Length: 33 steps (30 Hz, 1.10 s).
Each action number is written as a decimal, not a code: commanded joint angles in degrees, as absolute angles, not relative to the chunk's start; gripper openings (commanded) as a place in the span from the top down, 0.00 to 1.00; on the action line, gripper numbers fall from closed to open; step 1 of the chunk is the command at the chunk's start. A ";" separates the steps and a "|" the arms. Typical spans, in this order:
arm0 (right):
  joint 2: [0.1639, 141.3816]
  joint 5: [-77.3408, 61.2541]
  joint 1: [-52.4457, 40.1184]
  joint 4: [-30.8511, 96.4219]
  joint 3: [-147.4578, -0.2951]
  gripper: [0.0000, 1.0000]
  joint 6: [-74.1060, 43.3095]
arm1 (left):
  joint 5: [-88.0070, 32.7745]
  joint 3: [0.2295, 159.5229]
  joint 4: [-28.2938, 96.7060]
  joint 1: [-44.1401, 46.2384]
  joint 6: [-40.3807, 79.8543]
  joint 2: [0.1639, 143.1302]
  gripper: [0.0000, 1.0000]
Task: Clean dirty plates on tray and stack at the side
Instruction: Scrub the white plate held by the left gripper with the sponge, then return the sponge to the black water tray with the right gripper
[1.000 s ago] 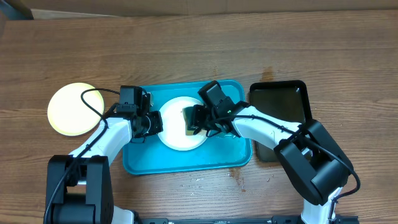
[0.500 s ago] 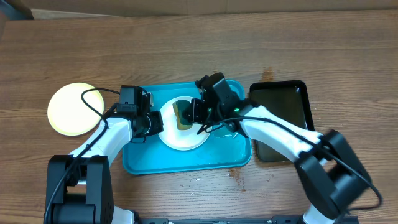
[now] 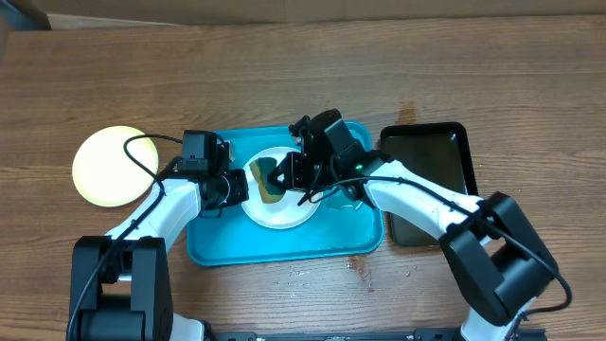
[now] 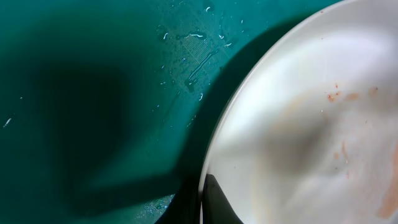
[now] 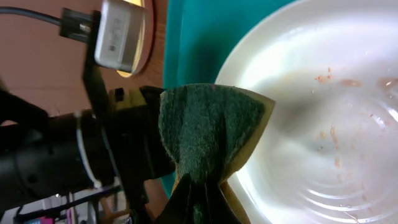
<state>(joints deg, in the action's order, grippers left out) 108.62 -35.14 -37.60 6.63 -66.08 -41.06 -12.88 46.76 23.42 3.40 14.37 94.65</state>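
— Wooden bench [image 3: 284, 76] all round. What sits on it?

— A turquoise tray [image 3: 218, 248] lies beneath both tools, and a white plate [image 3: 284, 216] lies flat in it.

— Where is the left tool [image 3: 232, 188]?

— It is at the plate's left rim, clenched on that edge. From its own camera one dark fingertip [image 4: 214, 205] lies right against the rim, with wet tray floor beside it.

— And the right tool [image 3: 289, 170]?

— It is clamped on a sponge [image 5: 208, 130], green scouring side up with a yellow layer at the edge. The sponge fans out ahead of the fingers, over the far left part of the plate. I cannot tell whether it presses on the plate.

— Is the plate dirty?

— Yes. Reddish specks [image 5: 323, 78] and faint smears lie beyond the sponge, towards the middle.

— Anything else?

— A pale yellow plate [image 3: 112, 166] lies on the bare bench, well out to the left of the left tool. A black tray [image 3: 431, 170] lies to the right of the right tool, just beside the turquoise one.
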 commanded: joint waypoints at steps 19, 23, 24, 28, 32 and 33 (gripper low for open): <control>119.66 -44.42 -32.97 -2.04 -65.84 0.96 -42.17 | -13.13 46.24 23.79 3.79 13.69 95.50 0.96; 119.66 -42.85 -31.55 -0.08 -65.84 0.96 -41.95 | -13.13 46.24 23.81 3.79 13.69 95.50 0.96; 119.66 -42.41 -30.98 0.60 -65.84 0.96 -41.82 | -13.13 46.24 23.83 3.79 13.69 95.50 0.96; 119.66 -42.59 -28.71 1.43 -65.84 0.96 -40.21 | -13.13 46.24 24.01 3.79 13.69 95.50 0.96; 119.59 -46.76 -25.65 -0.30 -66.06 0.96 -40.23 | -13.15 46.24 23.97 3.79 13.69 95.50 0.96; 119.57 -48.51 -25.10 -1.08 -66.24 0.96 -40.25 | -13.13 46.24 23.97 3.79 13.69 95.50 0.96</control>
<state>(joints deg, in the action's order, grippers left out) 119.55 -44.12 -27.05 0.64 -65.98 -41.23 -13.06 46.76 23.53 3.40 14.37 94.65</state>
